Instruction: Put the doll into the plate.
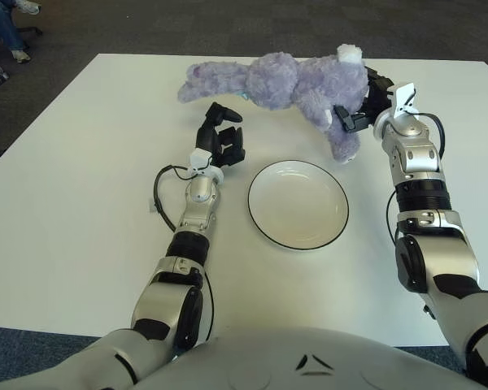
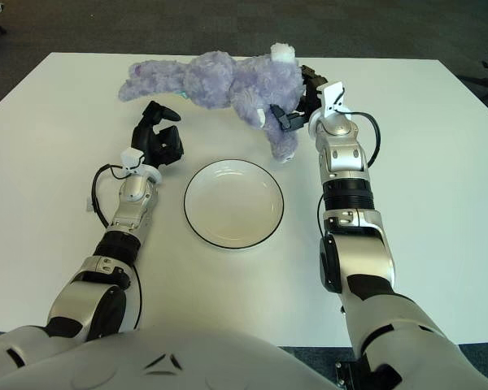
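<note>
Left eye view — right robot hand (image 1: pixel 364 104) clamped on doll (image 1: pixel 293 85) beyond plate (image 1: pixel 298 203).

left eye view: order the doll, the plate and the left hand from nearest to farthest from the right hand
1. The purple doll: held in the fingers of the right hand, at the table's far side.
2. The plate: toward the robot and to the left of that hand, empty.
3. The left hand: farthest, left of the plate, holding nothing.
</note>
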